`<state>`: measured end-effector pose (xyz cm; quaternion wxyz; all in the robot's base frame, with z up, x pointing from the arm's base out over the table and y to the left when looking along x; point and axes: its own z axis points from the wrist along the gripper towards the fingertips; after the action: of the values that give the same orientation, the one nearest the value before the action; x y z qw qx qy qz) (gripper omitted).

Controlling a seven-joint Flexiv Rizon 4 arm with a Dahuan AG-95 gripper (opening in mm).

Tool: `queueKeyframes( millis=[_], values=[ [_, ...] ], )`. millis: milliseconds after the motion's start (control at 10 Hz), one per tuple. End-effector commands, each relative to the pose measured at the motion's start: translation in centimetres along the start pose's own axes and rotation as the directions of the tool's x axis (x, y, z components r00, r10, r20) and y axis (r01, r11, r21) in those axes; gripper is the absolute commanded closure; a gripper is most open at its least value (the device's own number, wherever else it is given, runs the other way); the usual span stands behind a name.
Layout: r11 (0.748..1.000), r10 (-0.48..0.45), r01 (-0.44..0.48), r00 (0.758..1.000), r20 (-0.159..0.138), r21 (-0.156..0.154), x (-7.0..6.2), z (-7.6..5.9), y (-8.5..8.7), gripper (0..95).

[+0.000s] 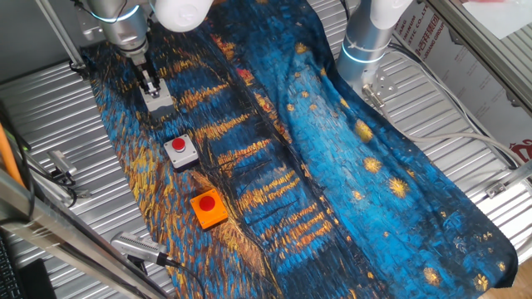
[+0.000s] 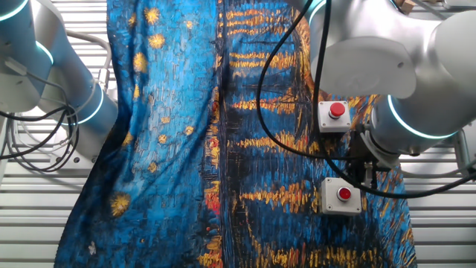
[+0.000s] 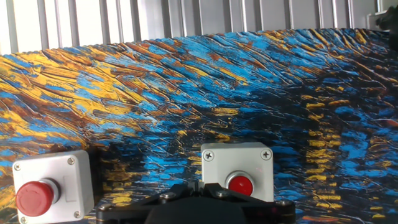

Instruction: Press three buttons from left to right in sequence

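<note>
Three button boxes sit in a row on the painted blue and orange cloth [image 1: 349, 166]. In one fixed view the orange-based button [image 1: 208, 208] is nearest, a grey-based button [image 1: 179, 151] is in the middle, and a second grey-based button [image 1: 160, 105] is farthest. My gripper [image 1: 152, 91] is right over that farthest box and covers its red cap there. In the hand view my shut fingertips [image 3: 200, 185] sit just left of its red cap [image 3: 240, 185]. The middle button [image 3: 53, 186] lies to the left. The other fixed view shows both grey buttons [image 2: 342, 195] [image 2: 335, 115]. The orange one is hidden there.
The cloth lies on a ribbed metal table [image 1: 50, 108]. A second white arm's base [image 1: 366, 41] stands at the cloth's far edge. Cables [image 2: 282, 89] hang over the cloth near the buttons. Metal tools [image 1: 137, 247] lie at the cloth's near left edge.
</note>
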<state>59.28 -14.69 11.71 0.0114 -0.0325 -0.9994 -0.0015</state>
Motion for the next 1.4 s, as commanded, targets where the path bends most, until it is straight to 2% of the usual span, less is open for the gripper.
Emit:
queueKeyframes(
  millis=[100, 400, 700, 800, 900, 1200, 1400],
  values=[
    [1.0, 0.001, -0.001, 1.0, 0.0, -0.002, -0.04, -0.05, -0.01, 95.0],
    [1.0, 0.001, -0.001, 1.0, 0.001, -0.008, -0.04, -0.05, -0.01, 95.0],
    [0.993, -0.116, 0.116, 0.993, 0.001, 0.005, -0.04, -0.05, -0.01, 95.0],
    [0.981, -0.192, 0.193, 0.981, -0.019, 0.001, -0.04, -0.05, -0.01, 95.0],
    [0.97, -0.244, 0.244, 0.97, -0.024, -0.003, -0.04, -0.05, -0.01, 95.0],
    [0.943, -0.334, 0.333, 0.941, -0.046, -0.02, -0.04, -0.05, -0.01, 95.0],
    [0.924, -0.382, 0.381, 0.923, -0.048, -0.031, -0.04, -0.05, -0.01, 95.0]
  ],
)
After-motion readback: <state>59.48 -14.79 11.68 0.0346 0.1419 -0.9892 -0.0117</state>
